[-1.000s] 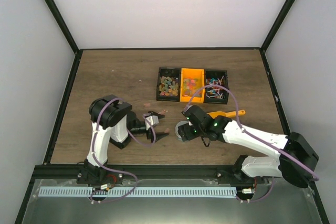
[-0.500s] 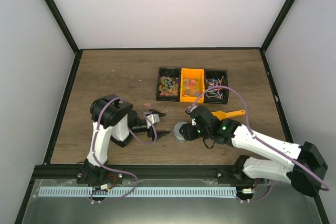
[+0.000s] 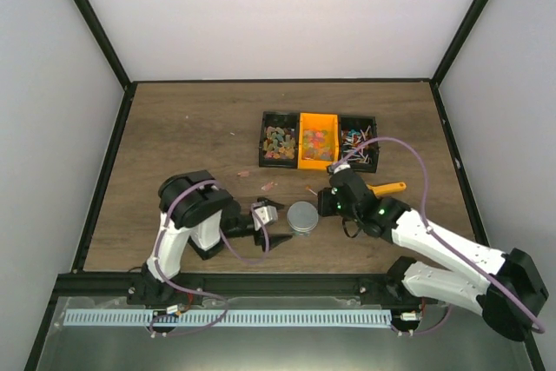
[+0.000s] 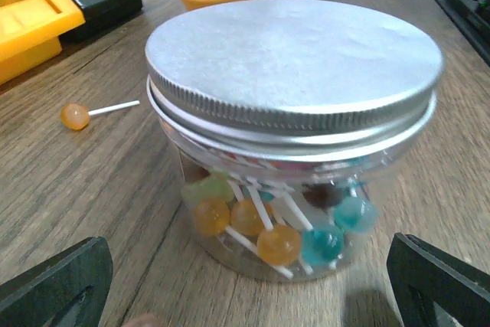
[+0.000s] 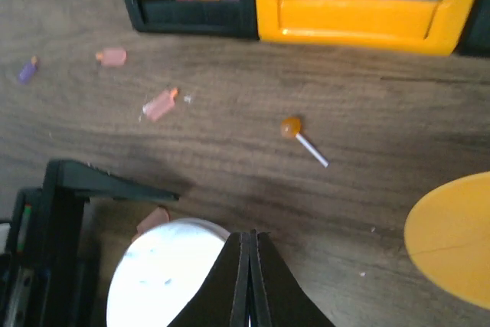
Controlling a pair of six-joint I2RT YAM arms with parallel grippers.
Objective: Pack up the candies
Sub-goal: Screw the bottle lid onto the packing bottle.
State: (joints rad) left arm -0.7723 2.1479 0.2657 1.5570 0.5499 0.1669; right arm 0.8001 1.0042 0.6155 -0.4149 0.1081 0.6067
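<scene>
While the right end effector [image 5: 246, 273] sits pressed together just beside it, the lidded jar [image 4: 291, 135] of candies [image 4: 279, 243] stands upright on the worktop [image 3: 191, 136] straight ahead of the spread left end effector [image 3: 274, 225], with 3 trays [image 3: 320, 163] of loose sweets farther back.

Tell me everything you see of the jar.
The jar is round and clear, glass or plastic by its look, upright on the wooden table. A silver, ribbed, metal-looking lid sits on top. Inside lie lollipops, orange, teal and green, on white sticks. The open left pincer flanks it without touching.
</scene>
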